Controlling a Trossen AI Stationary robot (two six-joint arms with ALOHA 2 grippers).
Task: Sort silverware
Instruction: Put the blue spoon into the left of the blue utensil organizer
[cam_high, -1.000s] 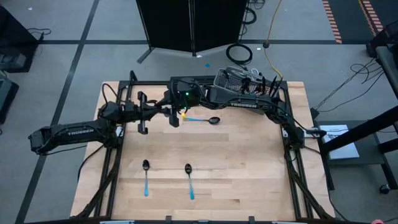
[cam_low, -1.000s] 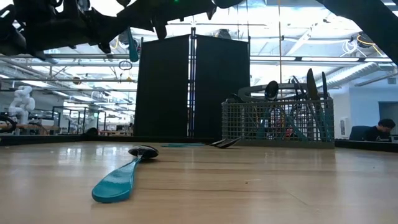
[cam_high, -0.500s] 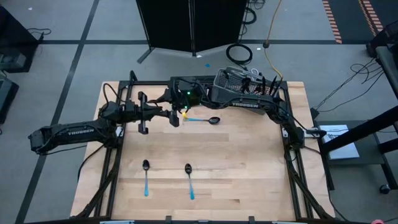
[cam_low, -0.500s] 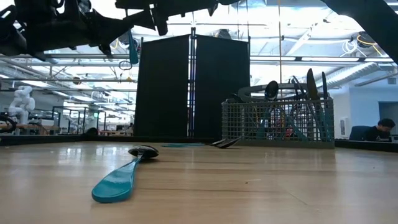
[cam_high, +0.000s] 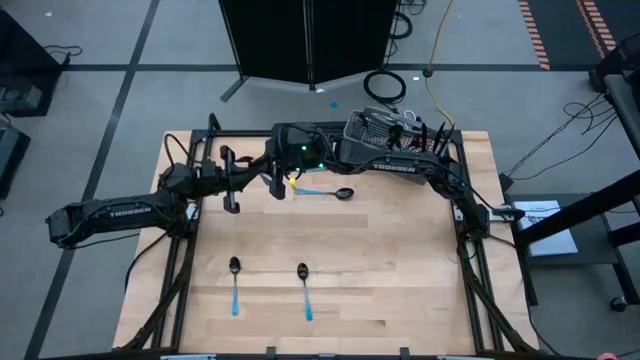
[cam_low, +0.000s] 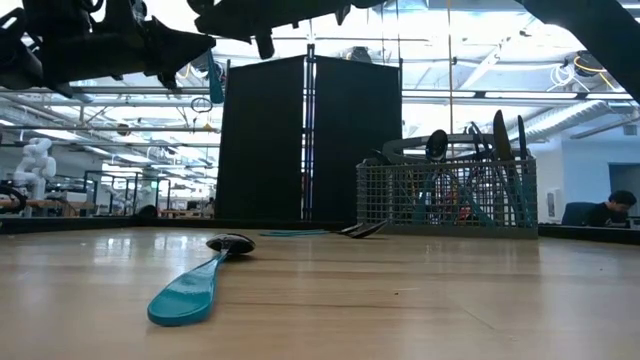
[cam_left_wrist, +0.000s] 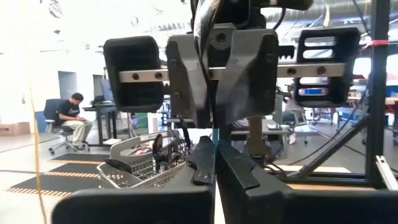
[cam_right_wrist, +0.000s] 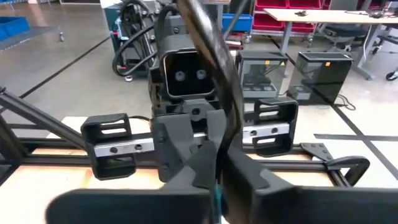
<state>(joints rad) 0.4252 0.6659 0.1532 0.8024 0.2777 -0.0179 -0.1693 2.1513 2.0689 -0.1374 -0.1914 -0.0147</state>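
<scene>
My left gripper (cam_high: 252, 172) and my right gripper (cam_high: 286, 170) meet tip to tip above the far-left part of the table. Both are shut on one piece of silverware with a light-blue handle (cam_low: 215, 82). That piece shows edge-on between my left fingers (cam_left_wrist: 213, 186) and between my right fingers (cam_right_wrist: 217, 200); I cannot tell if it is a fork, spoon or knife. A third spoon (cam_high: 326, 192) lies flat on the table just right of the grippers. Two more spoons (cam_high: 234, 281) (cam_high: 304, 290) lie flat near the near edge. My left gripper pinches the blue-handled piece (cam_left_wrist: 213, 163) between its two fingers, coming level from the table's left. The piece is lifted clear of the table. My right gripper pinches the same piece (cam_right_wrist: 217, 198) between its two fingers, coming from the table's right, facing the left gripper. The blue handle end (cam_low: 215, 88) hangs below the fingers.
A grey wire-mesh basket (cam_high: 385, 128) (cam_low: 446, 196) with several pieces of silverware standing in it sits at the far edge, under the right arm. The nearest spoon (cam_low: 196, 284) lies in the low view's foreground. A dark frame (cam_high: 190, 200) borders the table's sides. Bare wood lies in the middle and right.
Both grippers have stayed together above the far-left part of the table, with the blue-handled piece between them. In the low view the right gripper's tip has shifted slightly upward.
</scene>
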